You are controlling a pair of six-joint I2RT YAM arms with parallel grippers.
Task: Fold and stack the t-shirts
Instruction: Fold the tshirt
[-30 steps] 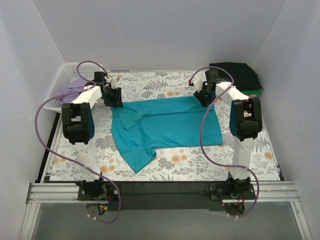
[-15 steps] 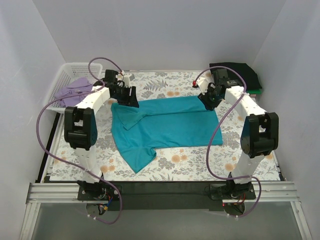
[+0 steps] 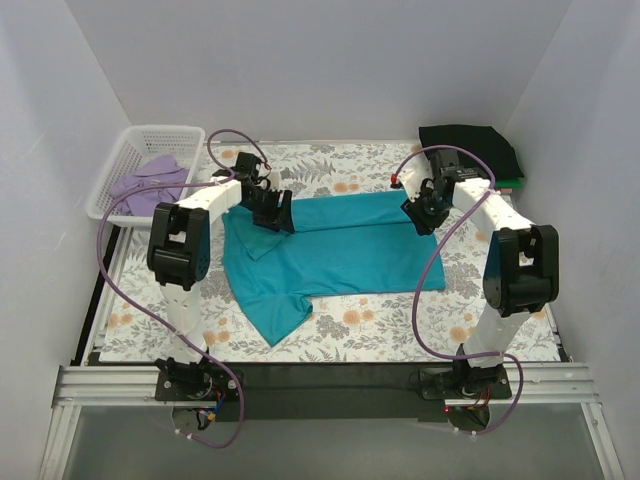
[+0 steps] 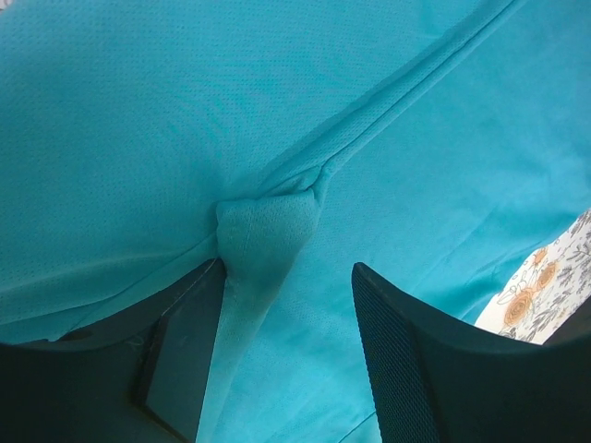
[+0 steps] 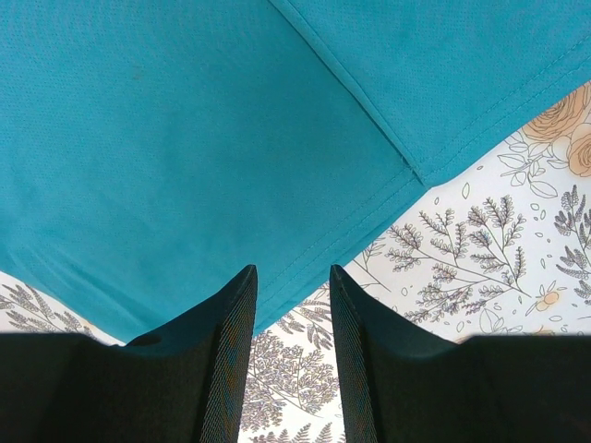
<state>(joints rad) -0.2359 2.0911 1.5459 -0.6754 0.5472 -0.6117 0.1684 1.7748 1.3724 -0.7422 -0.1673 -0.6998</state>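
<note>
Since earlier, left claw (image 3: 275,212) is brought inward and right claw (image 3: 425,212) slightly outward over the teal t-shirt (image 3: 340,255), along its far edge; both are parted, so it is left flat on the table (image 3: 400,330).

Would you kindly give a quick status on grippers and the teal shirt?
Left gripper open over a pucker in the teal shirt. Right gripper open at its hem. Nothing blocking.

White walls (image 3: 320,70) enclose a table (image 3: 400,330) under floral cloth.
</note>
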